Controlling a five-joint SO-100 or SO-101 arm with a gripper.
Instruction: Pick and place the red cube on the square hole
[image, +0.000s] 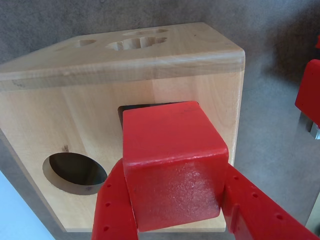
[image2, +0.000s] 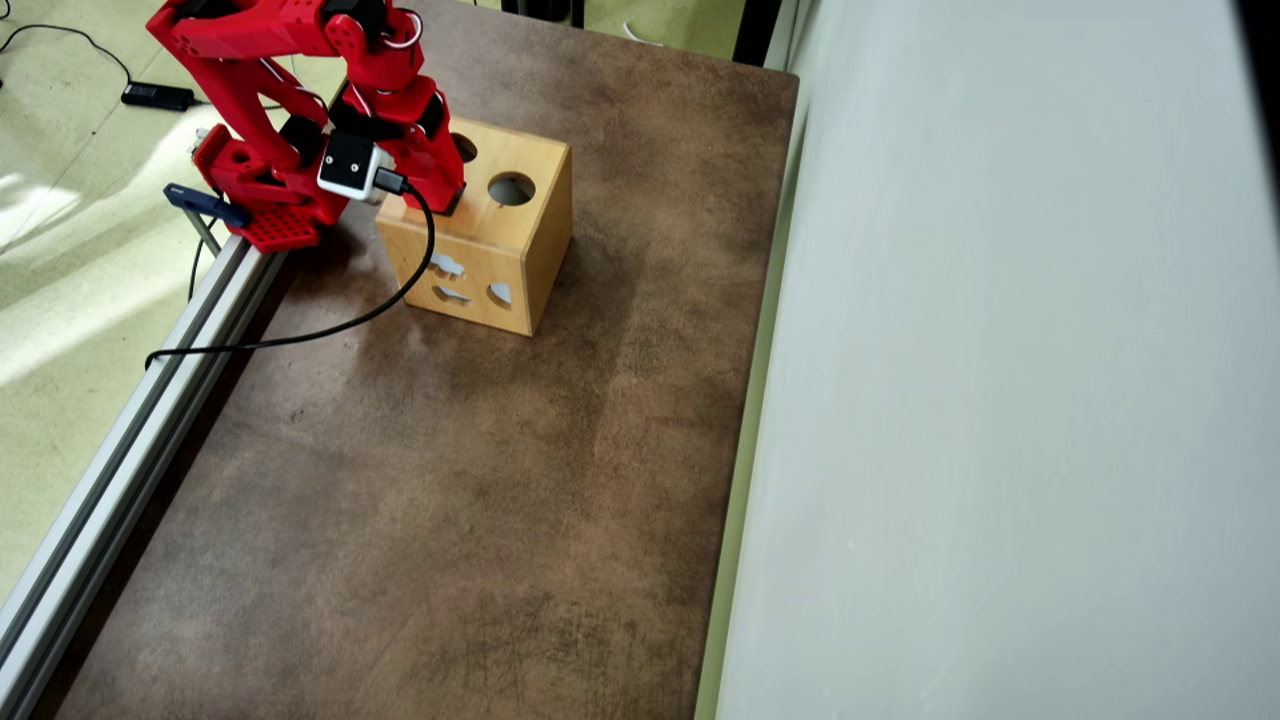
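Pincer (image: 172, 200) is clamping the red cube (image: 170, 160) between its two red fingers (image: 115, 205), holding it against the wooden box (image: 65, 115) face in the wrist view. Square hole (image: 131, 108) is showing only as a dark sliver behind the cube's upper edge; the cube is covering the rest. Round hole (image: 75, 172) is lying open to the left. In the overhead view the arm (image2: 300, 90) is leaning over the box on the brown desk (image2: 450, 480), with a black cable (image2: 300, 335) trailing beside it.

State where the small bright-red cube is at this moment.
In the wrist view, the small bright-red cube sits low and centre-right, clamped in the red end effector, right over the dark square hole in the light wooden box.
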